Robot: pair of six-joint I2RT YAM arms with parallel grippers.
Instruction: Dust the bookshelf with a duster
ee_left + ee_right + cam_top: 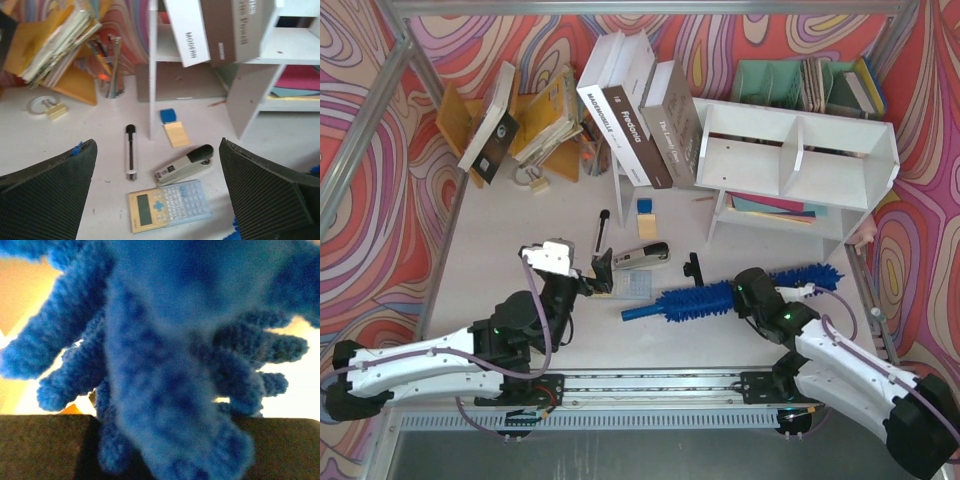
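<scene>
The left tool (pixel 603 272) hangs wide open and empty over a calculator (pixel 170 206) and stapler (pixel 185 164). The right tool (pixel 752 290) is clamped mid-head on the duster (pixel 695 300), which lies across the counter (pixel 490 250), tip near the bookshelf (pixel 800 150) legs. Beyond, a leaning white book (pixel 192 30) reads "MODERN".

left arm (pixel 420 360) raised, elbow folded, wrist aimed at 2 o'clock | left gripper (pixel 603 272) spread wide, holding nothing | right arm (pixel 840 365) stretched toward 10 o'clock | right gripper (pixel 752 290) clamped on the duster (pixel 705 298)
</scene>
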